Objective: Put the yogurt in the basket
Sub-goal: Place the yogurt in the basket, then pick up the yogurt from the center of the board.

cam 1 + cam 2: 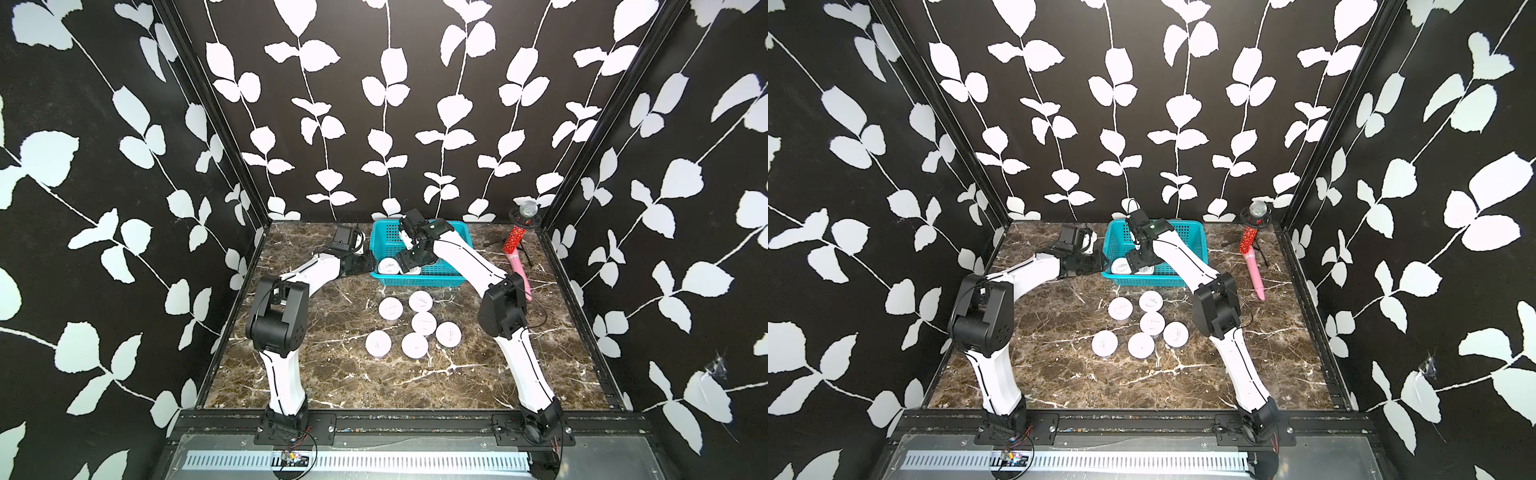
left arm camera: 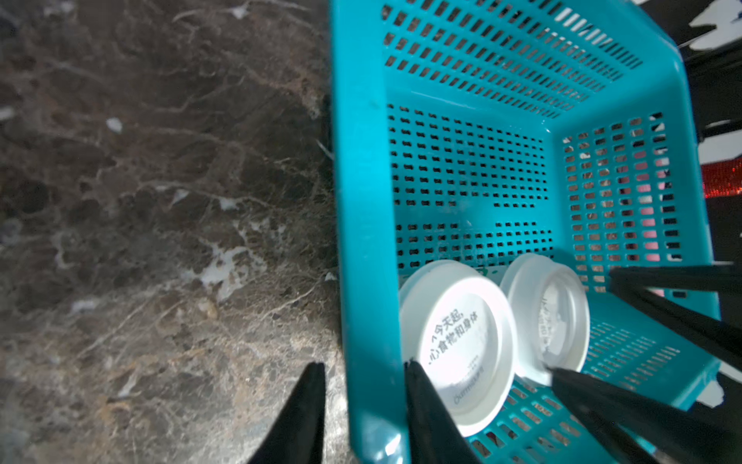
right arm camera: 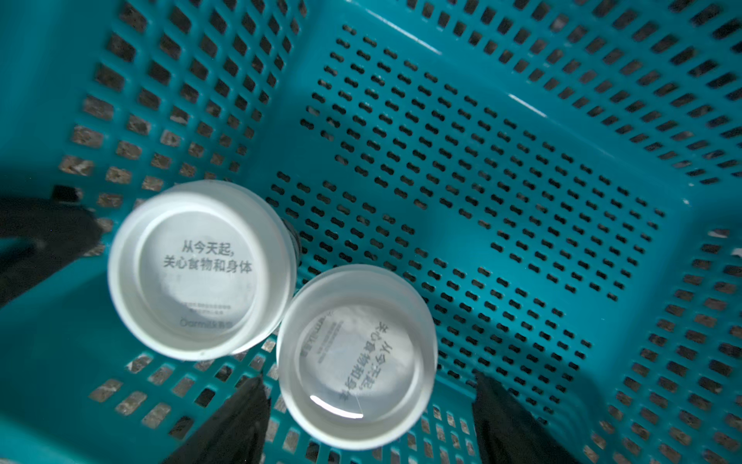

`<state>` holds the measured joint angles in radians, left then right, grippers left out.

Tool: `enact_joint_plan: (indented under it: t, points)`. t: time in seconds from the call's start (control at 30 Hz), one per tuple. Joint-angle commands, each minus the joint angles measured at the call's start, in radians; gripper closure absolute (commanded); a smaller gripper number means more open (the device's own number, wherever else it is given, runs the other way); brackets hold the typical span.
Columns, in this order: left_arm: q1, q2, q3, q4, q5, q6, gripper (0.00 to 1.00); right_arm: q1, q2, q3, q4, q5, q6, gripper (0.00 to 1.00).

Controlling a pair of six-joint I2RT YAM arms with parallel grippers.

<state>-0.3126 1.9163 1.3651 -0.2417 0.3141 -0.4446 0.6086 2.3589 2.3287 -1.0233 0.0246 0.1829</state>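
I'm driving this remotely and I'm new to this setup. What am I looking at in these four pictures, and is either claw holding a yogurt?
These are two robot arms, the left arm and the right arm, each ending in a two-finger gripper. Two pictures look down on the whole table; the other two come from cameras on the wrists. At the back stands a turquoise basket with two yogurt cups inside. Six more cups wait on the table, and a toy microphone is beside the basket. The left gripper is open, one finger on each side of the basket's wall. The right gripper is open around one cup in the basket. Neither holds anything.
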Motion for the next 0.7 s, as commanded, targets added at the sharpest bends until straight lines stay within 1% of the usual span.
enact_joint_plan:
  t: [0.0,0.17,0.33,0.43,0.67]
  points:
    - [-0.001,-0.067,-0.008,-0.047,-0.036,0.030,0.60,0.000,-0.126,-0.067,0.047,0.015,-0.002,0.18]
    - [0.000,-0.117,-0.006,-0.073,-0.069,0.057,0.51,-0.017,-0.263,-0.240,0.179,-0.019,0.018,0.18]
    - [0.000,-0.170,-0.003,-0.075,-0.052,0.086,0.43,-0.042,-0.433,-0.470,0.353,-0.063,0.046,0.17]
    - [0.000,-0.196,0.007,-0.091,-0.038,0.102,0.41,-0.055,-0.532,-0.627,0.456,-0.076,0.068,0.17]
    - [-0.009,-0.291,-0.002,-0.183,-0.048,0.181,0.41,-0.093,-0.733,-0.950,0.609,-0.082,0.130,0.16]
